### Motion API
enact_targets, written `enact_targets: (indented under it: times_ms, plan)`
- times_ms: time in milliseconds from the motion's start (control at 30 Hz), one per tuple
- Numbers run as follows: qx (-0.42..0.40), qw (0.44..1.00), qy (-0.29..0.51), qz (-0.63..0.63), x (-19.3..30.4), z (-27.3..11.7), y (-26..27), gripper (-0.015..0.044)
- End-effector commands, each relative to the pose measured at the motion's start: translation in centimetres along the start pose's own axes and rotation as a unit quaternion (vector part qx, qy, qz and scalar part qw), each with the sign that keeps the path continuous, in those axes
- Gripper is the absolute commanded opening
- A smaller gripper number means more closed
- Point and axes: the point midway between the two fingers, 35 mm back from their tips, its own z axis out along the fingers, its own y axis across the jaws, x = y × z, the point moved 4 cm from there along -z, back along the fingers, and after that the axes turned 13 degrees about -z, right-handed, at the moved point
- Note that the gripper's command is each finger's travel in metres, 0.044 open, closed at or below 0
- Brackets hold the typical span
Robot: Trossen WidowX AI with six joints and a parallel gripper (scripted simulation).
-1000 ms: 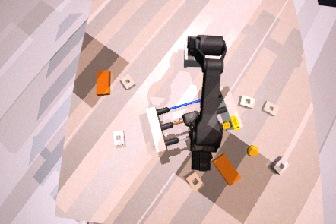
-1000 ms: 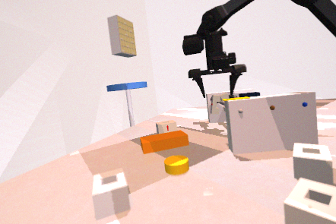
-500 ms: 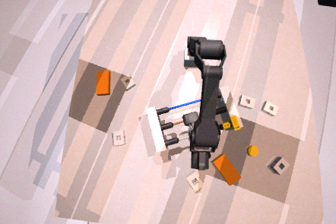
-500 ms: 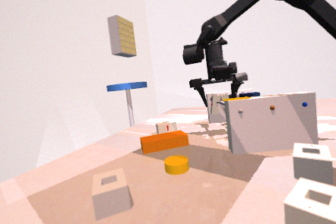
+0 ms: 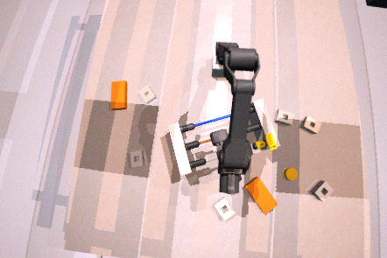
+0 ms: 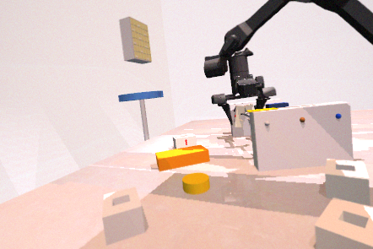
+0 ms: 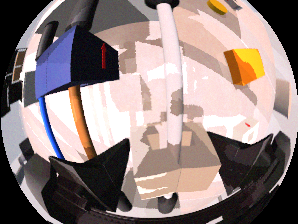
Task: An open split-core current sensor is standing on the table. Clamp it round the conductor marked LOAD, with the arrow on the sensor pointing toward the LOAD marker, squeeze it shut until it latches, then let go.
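Note:
The pale beige sensor sits at the white conductor, which runs into its top between two pale tabs. I cannot tell whether it is latched, and its arrow is not readable. The arm hides it in the top view. My gripper is open, one finger on each side of the sensor, with gaps visible in the wrist view. The yellow LOAD marker is at the conductor's right end in the top view.
A dark blue block with a red arrow sits on the orange conductor, beside the blue conductor. White end panels hold the conductors. Orange blocks, a yellow disc and several pale blocks stand around.

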Motion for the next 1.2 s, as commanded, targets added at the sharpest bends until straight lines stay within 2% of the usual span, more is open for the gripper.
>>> enact_targets:
  times_ms: [0,800,1067,1167]
  plan:
    - [0.000,1.000,0.000,0.000,0.01,-0.08,-0.02,0.0367]
    - [0.000,1.000,0.000,0.000,0.01,-0.08,-0.02,0.0207]
    - [0.012,1.000,0.004,0.002,-0.04,-0.70,0.12,0.0000]
    - [0.005,1.000,0.003,0.001,0.03,-0.34,0.05,0.0000]
